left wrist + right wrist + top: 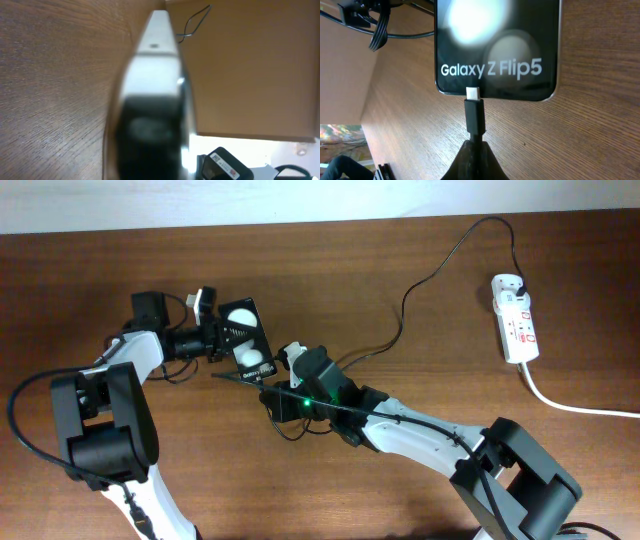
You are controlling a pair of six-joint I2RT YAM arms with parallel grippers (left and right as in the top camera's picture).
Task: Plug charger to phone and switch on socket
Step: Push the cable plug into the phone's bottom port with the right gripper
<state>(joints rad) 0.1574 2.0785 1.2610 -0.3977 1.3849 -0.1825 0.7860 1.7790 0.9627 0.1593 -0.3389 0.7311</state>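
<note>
Aligning: charger (474, 115) tip straight ahead of right claw (474, 152), at the edge of the phone (246, 330), long axes in line.
Right claw: closed on charger.
Left claw (214, 340): closed on phone's left edge, mid-tabletop (320, 260).
Socket (515, 330): far right, well apart.

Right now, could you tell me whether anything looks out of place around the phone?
At the port edge of the black glossy smartphone, the thin black charger cable's connector shows bare silver metal, so it isn't pushed in yet. Nothing else stands out.
</note>
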